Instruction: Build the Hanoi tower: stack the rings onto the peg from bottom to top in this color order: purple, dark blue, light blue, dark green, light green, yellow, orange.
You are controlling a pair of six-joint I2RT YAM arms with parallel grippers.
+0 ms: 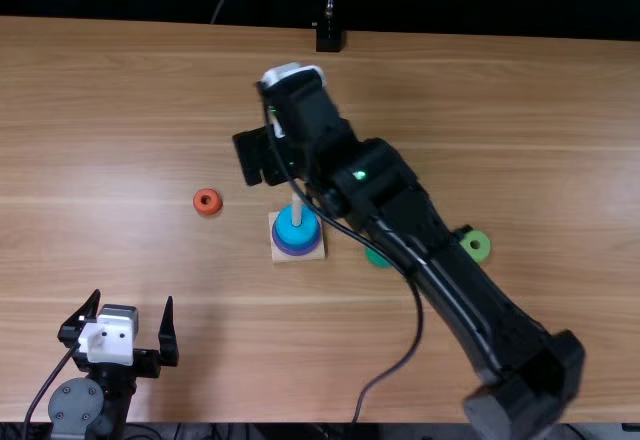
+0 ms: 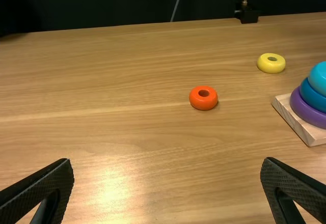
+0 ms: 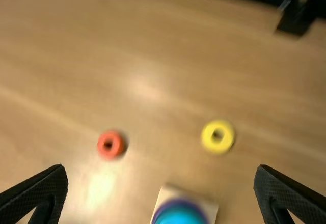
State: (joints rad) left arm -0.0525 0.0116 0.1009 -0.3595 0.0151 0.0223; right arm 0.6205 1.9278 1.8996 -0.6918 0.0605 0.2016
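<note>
Right wrist view: the right gripper (image 3: 161, 169) has its fingers wide apart, the yellow ring (image 3: 218, 136) near the peg's base (image 3: 165, 193). Left wrist view: the left gripper (image 2: 167, 164) is spread too. Top view: the dark green ring (image 1: 376, 258), surely next, lies just right of the base; the right gripper, beyond and left, probably must cross back over.

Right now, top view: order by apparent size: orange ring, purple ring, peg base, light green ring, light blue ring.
1. peg base
2. purple ring
3. light blue ring
Unranked: light green ring and orange ring, too close to call.
</note>
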